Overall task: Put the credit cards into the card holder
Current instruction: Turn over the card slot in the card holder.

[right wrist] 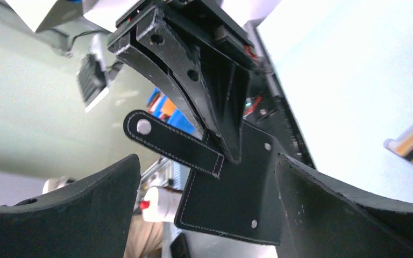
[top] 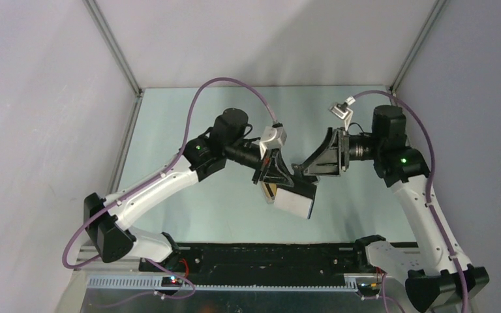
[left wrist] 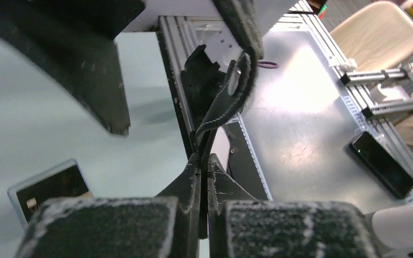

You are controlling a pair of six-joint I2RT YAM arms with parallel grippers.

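Black leather with pale stitching: we see one flat card holder (right wrist: 231, 199), pinched at its top edge by our clenched left hand (right wrist: 228, 156). Our right hand (top: 305, 168) is released, one padded finger on each side of the holder. Below the holder, one pale translucent tray (left wrist: 42, 173) shows one dark-faced credit card (left wrist: 54, 188); any more we cannot count.

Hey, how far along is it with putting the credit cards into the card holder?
Done: the card holder is off the table, clamped in the left gripper, strap loose. In hand: the open right gripper flanks the holder without gripping it. Left: credit cards lie in the tray on the table; none is gripped, none shows in the holder.
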